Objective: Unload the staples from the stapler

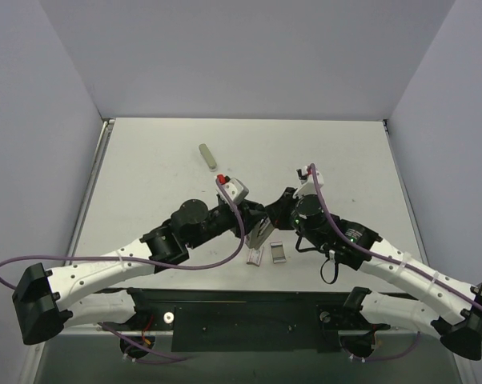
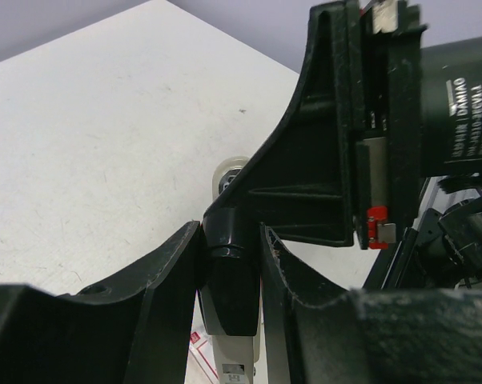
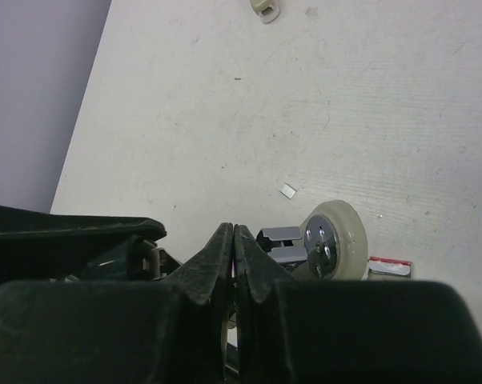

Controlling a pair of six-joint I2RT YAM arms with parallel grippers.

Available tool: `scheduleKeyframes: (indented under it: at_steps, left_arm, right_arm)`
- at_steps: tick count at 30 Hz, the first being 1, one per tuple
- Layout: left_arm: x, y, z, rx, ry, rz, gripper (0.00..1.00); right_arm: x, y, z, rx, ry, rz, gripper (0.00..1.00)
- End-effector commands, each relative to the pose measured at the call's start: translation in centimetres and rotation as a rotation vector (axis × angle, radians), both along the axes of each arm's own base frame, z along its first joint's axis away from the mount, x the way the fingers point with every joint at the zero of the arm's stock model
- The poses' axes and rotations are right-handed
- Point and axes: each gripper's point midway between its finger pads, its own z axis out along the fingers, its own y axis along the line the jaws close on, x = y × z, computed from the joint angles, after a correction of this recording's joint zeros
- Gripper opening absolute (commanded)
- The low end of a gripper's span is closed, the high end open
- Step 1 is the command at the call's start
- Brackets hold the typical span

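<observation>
White table [image 1: 337,152], lavender walls [image 1: 249,56]

One stapler [image 1: 261,233], one olive-grey bar [image 1: 207,154], two small flat pieces [image 1: 255,256], perhaps staples.

You see the stapler [image 1: 260,234] silver-grey w/ black end. Bar [image 1: 207,155] is plain olive-grey, no pattern. Table [image 1: 145,160] is off-white w/ faint dark specks. Left gripper [image 2: 230,236] & right gripper [image 3: 234,232] are black. Arms [image 1: 89,276] are white w/ black joints; cable [image 1: 233,204] is purple.
</observation>
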Motion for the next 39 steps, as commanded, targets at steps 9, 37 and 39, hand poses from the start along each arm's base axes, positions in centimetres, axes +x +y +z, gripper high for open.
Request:
scheduleKeyframes:
  at_steps: [9, 37, 39]
  left_arm:
    - [0.6, 2.6, 9.9, -0.263, -0.189, 0.092, 0.0]
    - [3.8, 4.1, 14.2, -0.429, -0.312, 0.264, 0.0]
    - [4.1, 3.8, 14.2, -0.432, -0.311, 0.265, 0.0]
  right_arm:
    - [2.6, -0.2, -2.4, 0.027, 0.028, -0.043, 0.0]
    - [4.7, 0.0, -6.7, 0.087, 0.088, -0.028, 0.0]
    - [4.8, 0.1, -6.6, 0.095, 0.087, -0.019, 0.0]
